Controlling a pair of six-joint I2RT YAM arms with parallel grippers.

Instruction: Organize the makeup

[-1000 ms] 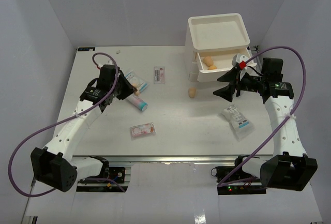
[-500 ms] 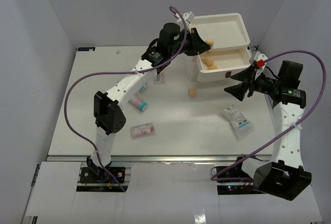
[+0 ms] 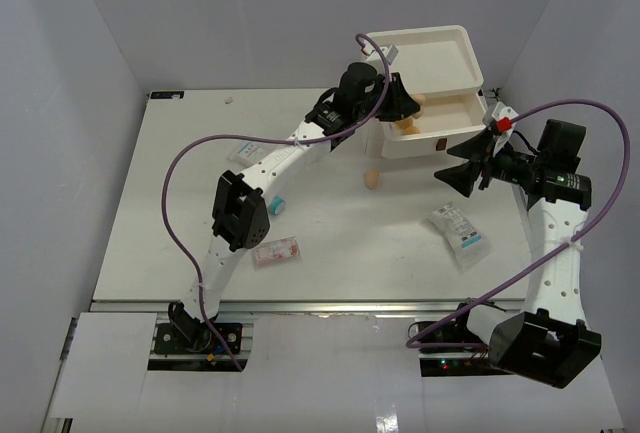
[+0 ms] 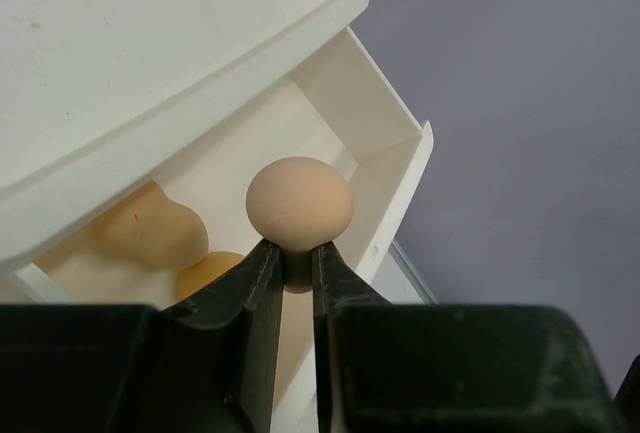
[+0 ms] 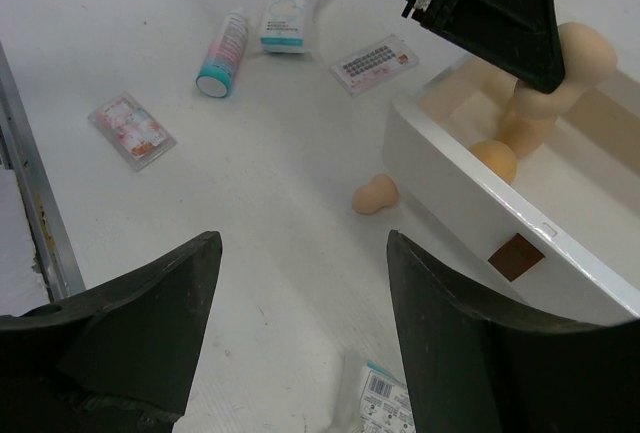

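Left hand [image 4: 291, 256] is up at the white drawer box [image 3: 420, 58], its fingers [image 4: 262, 278] pinched in close on the narrow end of a tan egg-shaped sponge [image 4: 298, 203]. The rounded end points up, and the sponge hangs right over the open top drawer [image 4: 385, 168]. Down inside that drawer, two more sponges [image 4: 150, 228] lie touching each other. A fourth sponge [image 3: 372, 179] sits loose on the table [image 3: 340, 243], just in front of the drawer.

Over on the other side, the right hand [image 5: 300, 253] hovers above the table near the drawer's front, jaws spread wide, nothing in them. Close by its arm lies a clear blue-and-white packet.

Across on the left: the pink tube with teal cap [image 5: 222, 53], a lone blue-and-white packet [image 5: 288, 15] just beyond it, one pink-and-white sachet [image 5: 132, 131] toward the near edge, and a second sachet [image 5: 375, 61] closer to the box.
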